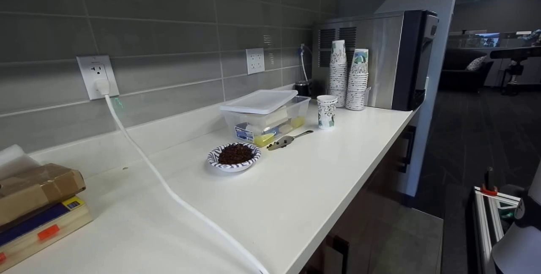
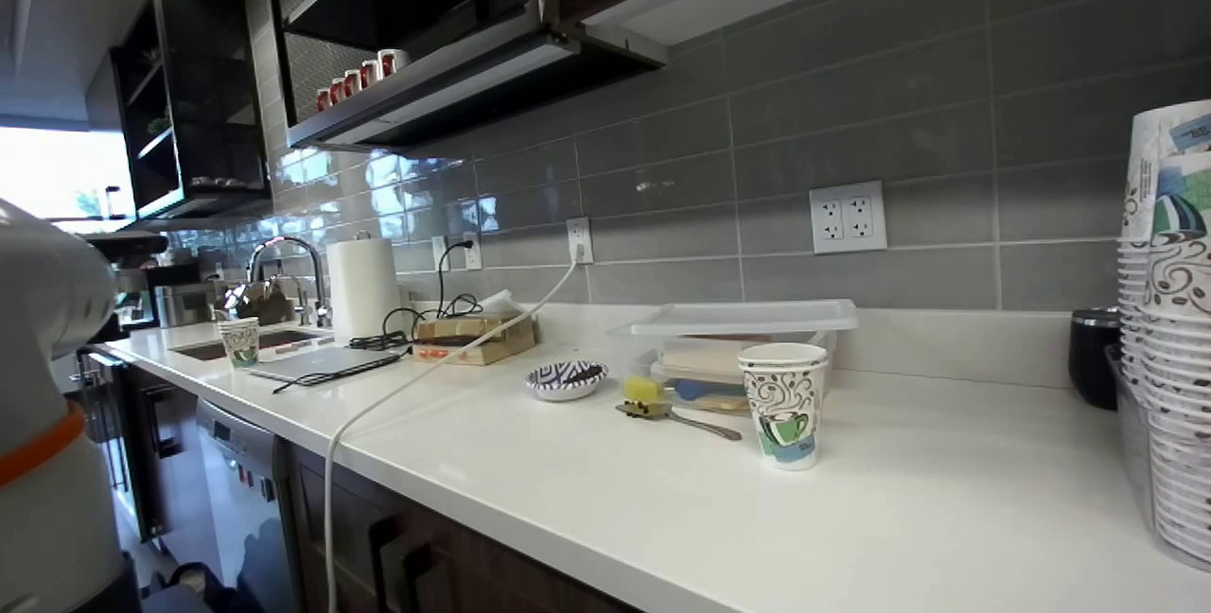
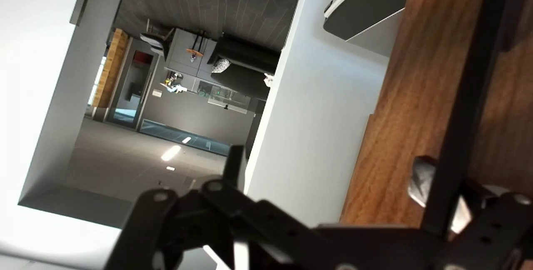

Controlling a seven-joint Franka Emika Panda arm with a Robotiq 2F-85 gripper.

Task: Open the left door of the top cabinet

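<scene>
Claw [image 3: 331,174] gapes wide near the brown top cabinet [image 3: 399,111], its white arm [image 2: 52,282] standing beside the counter [image 2: 539,462].

- Top cabinet [image 3: 406,132]: the wood is brown, with streaked grain.
- Wall tiles [image 1: 156,39]: grey, with paler joint lines.
- Countertop [image 1: 270,206]: the surface is white.
- Bowl [image 2: 563,392]: a blue-violet pattern runs over white; the contents [image 1: 235,154] are dark brown.
- Paper cups [image 2: 783,405]: white carries dark scrolls and a green motif.

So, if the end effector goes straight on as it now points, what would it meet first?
In the wrist view, probably the brown cabinet panel ahead of the end effector, unless the dark bar overlapping it comes sooner; depth is unclear.
</scene>
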